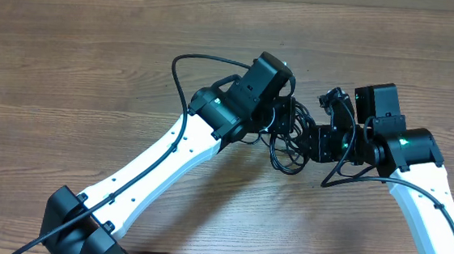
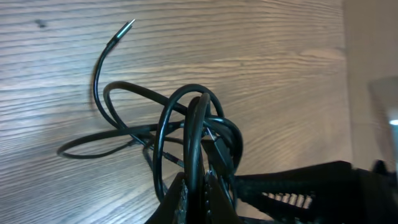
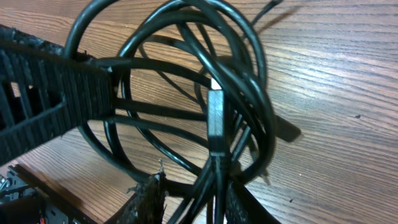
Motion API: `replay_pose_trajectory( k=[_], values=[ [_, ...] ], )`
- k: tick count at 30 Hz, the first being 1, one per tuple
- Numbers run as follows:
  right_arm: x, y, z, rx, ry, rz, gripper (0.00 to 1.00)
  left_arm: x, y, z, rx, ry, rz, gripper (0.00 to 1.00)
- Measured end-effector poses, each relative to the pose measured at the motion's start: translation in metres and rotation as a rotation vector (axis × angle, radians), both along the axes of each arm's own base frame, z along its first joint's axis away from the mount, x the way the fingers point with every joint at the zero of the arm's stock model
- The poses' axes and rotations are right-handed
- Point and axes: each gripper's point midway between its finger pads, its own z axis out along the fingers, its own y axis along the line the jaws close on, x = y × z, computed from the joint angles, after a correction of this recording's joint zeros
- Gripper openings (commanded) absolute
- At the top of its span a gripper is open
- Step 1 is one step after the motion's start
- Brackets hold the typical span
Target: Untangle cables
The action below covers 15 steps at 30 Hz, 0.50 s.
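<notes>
Pinching looped strands, the left pincer (image 2: 196, 190) is pressed together on the cables (image 2: 163, 127), anchoring the knot above the bench (image 2: 267, 56), I judge, so something can pull against it. One silver-tipped end (image 2: 127, 25) curls out loose. The right pincer (image 3: 196, 202) straddles several strands, likely to draw them apart; whether it grips, I cannot tell.

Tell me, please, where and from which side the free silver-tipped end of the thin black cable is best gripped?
Probably the thin black cord just behind its silver tip. That stretch arcs clear of the knot of thin black cables and lies alone over the bare wooden table. Come down from above with the fingers set across the cord, so that no neighbouring loop is caught.
</notes>
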Motion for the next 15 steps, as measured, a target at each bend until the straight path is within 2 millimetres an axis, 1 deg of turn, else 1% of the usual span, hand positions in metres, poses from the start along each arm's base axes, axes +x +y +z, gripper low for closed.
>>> replay_pose_trajectory(
  k=[5, 6, 15],
  values=[
    [0.0000, -0.0008, -0.0005, -0.005, -0.001, 0.000, 0.06, -0.0031, -0.0067, 0.0044, -0.031, -0.005, -0.043, 0.04],
    [0.0002, -0.0013, -0.0006, -0.007, 0.000, -0.003, 0.04, -0.0032, -0.0067, 0.0045, -0.033, -0.003, -0.045, 0.04],
    [0.0007, -0.0015, -0.0006, -0.009, -0.002, -0.004, 0.04, -0.0026, -0.0049, 0.0045, -0.040, 0.008, -0.046, 0.04]
  ],
)
